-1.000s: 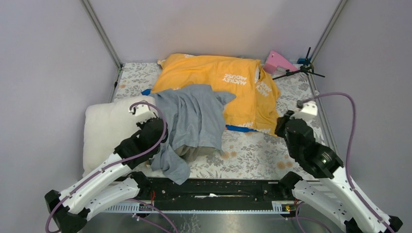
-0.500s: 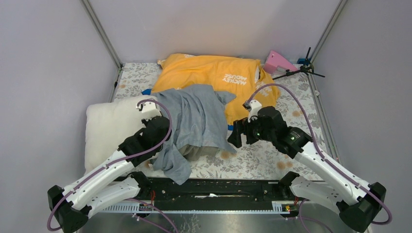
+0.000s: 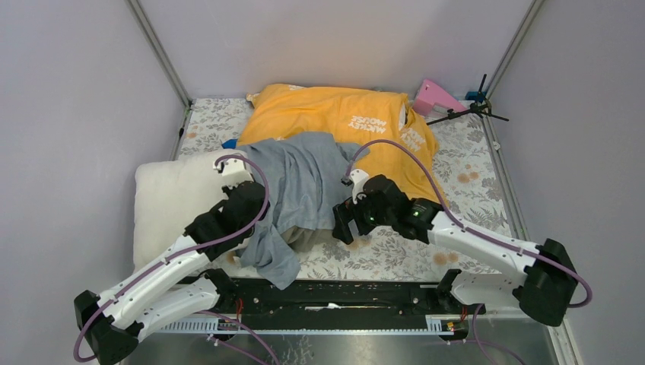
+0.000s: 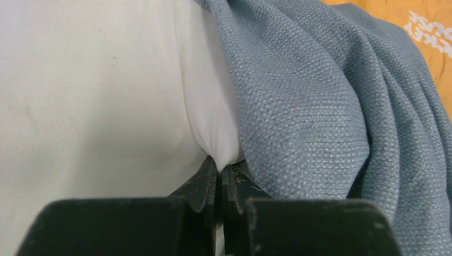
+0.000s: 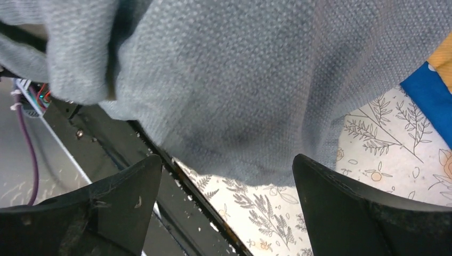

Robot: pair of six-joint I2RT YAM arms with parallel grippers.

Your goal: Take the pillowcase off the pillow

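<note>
The grey-blue pillowcase (image 3: 304,182) lies wrinkled over the right end of the white pillow (image 3: 167,205), whose left part is bare. My left gripper (image 3: 242,199) sits at the pillowcase's left edge. In the left wrist view it (image 4: 220,169) is shut on a pinch of the pillow (image 4: 80,96), right beside the pillowcase (image 4: 320,106). My right gripper (image 3: 344,220) is at the pillowcase's near right hem. It (image 5: 226,157) stands wide open with the pillowcase hem (image 5: 224,80) just beyond the fingertips, nothing between them.
An orange pillow with white lettering (image 3: 342,122) lies behind, with bright blue fabric (image 5: 426,90) under its edge. A pink object (image 3: 435,97) and a black stand (image 3: 468,110) sit at the back right. The floral tablecloth (image 3: 471,175) ends at a black rail (image 3: 342,293). Walls close three sides.
My right arm swung left from the table's right side to the pillowcase's near right hem, and its gripper opened wide. The left gripper kept its pinch and barely shifted.
</note>
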